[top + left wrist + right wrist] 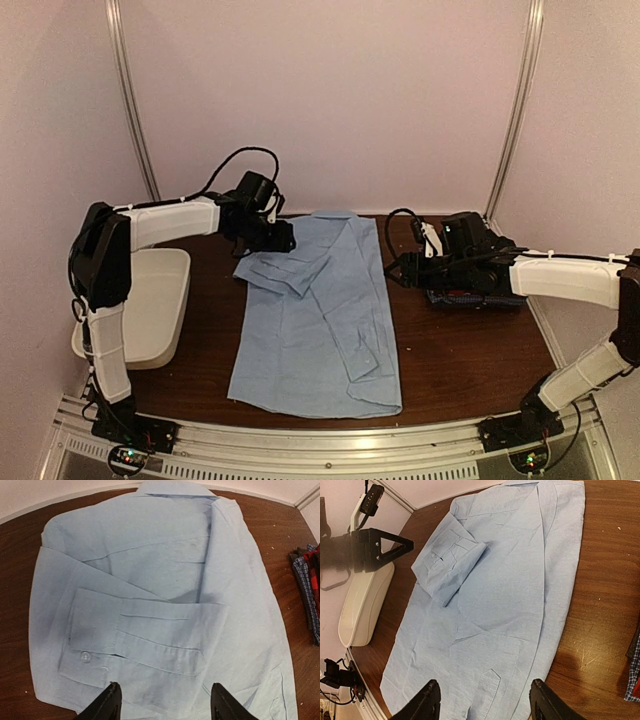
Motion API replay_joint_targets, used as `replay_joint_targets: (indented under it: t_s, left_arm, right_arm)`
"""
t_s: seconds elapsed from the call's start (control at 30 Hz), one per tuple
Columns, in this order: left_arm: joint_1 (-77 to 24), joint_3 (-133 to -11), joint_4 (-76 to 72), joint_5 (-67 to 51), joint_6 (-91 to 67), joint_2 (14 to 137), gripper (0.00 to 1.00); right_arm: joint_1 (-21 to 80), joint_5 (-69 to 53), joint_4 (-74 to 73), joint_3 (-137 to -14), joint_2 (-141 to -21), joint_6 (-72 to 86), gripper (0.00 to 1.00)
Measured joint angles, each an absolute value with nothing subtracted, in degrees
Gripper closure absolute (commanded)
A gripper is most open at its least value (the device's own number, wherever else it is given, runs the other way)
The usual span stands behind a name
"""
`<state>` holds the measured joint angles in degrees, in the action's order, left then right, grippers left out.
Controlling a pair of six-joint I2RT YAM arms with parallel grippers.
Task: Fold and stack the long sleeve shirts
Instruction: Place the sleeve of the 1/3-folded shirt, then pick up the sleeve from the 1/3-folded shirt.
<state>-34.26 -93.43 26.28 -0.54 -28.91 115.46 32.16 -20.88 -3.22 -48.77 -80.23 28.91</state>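
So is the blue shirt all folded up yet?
Only partly. The light blue shirt has a sleeve folded across its chest, but its body lies flat and full length on the table.

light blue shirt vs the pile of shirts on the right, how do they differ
The light blue shirt lies spread across the middle of the table, its sleeves folded in over its body; the pile of shirts is folded small and stacked near the right edge. The light blue shirt is one plain colour; the pile of shirts shows blue check, red and black. Both rest on the brown table.
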Motion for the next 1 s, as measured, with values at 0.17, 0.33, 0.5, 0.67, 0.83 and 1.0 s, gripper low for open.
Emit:
replay_joint_targets:
  t_s: [0.17, 0.33, 0.5, 0.67, 0.83, 1.0]
  left_arm:
    - [-27.6, -92.8, 26.0, -2.0, -30.1, 116.7, 0.4]
    - [-23.5, -92.6, 25.1, -4.8, -30.1, 119.8, 0.4]
    - [-22.2, -92.7, 24.8, -8.2, -29.4, 123.2, 0.41]
    - [-22.2, -93.8, 24.9, -9.3, -28.7, 125.8, 0.39]
    - [-22.2, -96.2, 25.0, -8.3, -28.4, 127.7, 0.38]
    - [-22.2, -98.4, 25.1, -8.6, -28.1, 130.2, 0.39]
  right_arm:
    - [32.2, -20.8, -3.2, -48.8, -80.3, 28.8, 0.38]
    - [32.2, -20.7, -3.3, -48.8, -80.3, 28.8, 0.38]
    - [32.2, -20.7, -3.3, -48.8, -80.3, 28.8, 0.38]
    - [32.2, -20.7, -3.3, -48.8, -80.3, 28.8, 0.38]
    - [32.2, -20.7, -3.3, -48.8, -80.3, 28.8, 0.38]
    - [32.2, -20.7, -3.7, -48.8, -80.3, 28.7, 0.38]
